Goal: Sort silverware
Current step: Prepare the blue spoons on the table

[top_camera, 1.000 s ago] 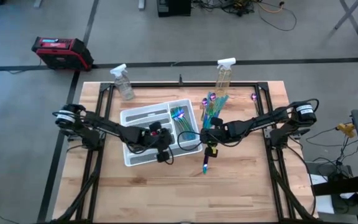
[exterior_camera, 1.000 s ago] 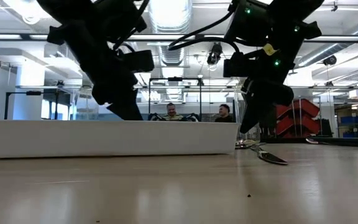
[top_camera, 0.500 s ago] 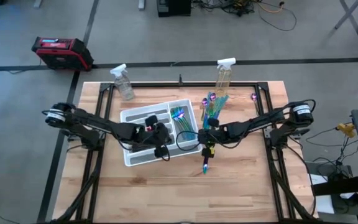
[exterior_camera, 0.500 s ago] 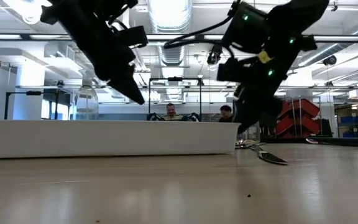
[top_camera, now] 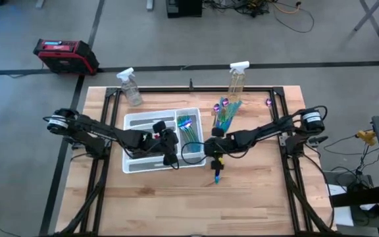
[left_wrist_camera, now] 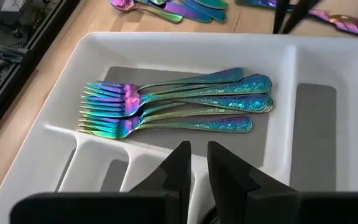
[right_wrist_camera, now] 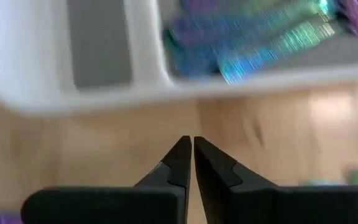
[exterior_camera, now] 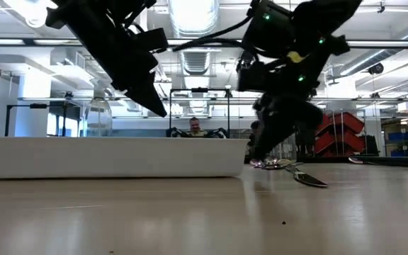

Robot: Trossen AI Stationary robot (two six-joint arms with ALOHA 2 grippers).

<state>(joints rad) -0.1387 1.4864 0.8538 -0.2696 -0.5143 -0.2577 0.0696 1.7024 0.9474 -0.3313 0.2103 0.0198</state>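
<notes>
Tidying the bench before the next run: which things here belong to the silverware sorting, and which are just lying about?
Belongs to the job:
- iridescent teal forks in the white plastic divided tray
- loose pile of iridescent utensils on the wooden table
- single blue utensil

Just lying about:
- two clear spray bottles
- red case on the floor

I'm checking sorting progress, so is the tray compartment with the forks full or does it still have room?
It has room. The forks lie flat in a small stack in one compartment of the white tray, with bare floor beside them.
</notes>
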